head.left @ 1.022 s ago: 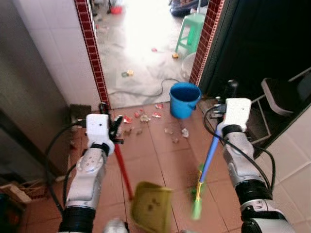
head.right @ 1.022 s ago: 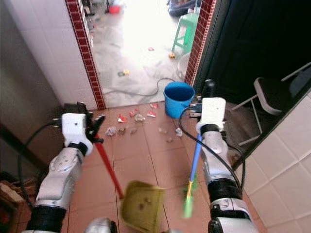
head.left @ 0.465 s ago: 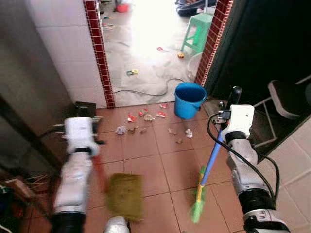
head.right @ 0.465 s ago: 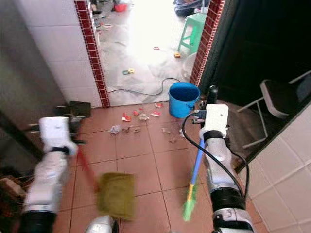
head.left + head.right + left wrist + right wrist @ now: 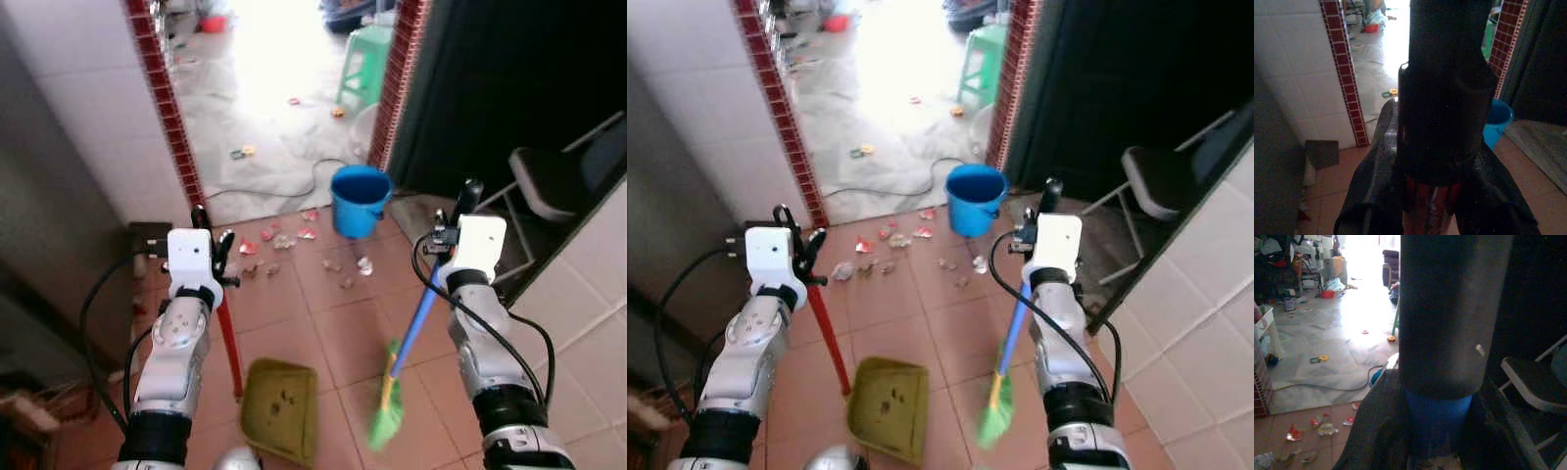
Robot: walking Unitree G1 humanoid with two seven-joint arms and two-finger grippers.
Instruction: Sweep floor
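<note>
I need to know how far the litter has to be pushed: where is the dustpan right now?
The dustpan sits on the floor tiles between the two arms, below the left gripper holding its red handle, left of the broom, with the litter ahead near the bucket.

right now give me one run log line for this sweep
left gripper shut on red-handled green dustpan | right gripper shut on blue-handled green broom | scraps of litter unswept by blue plastic bucket

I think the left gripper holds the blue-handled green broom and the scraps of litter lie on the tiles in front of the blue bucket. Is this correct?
Not quite. The left gripper holds the red handle of the olive-green dustpan; the blue-handled green broom is in the right gripper, as the left eye view shows. The scraps of litter do lie in front of the blue bucket.
</note>
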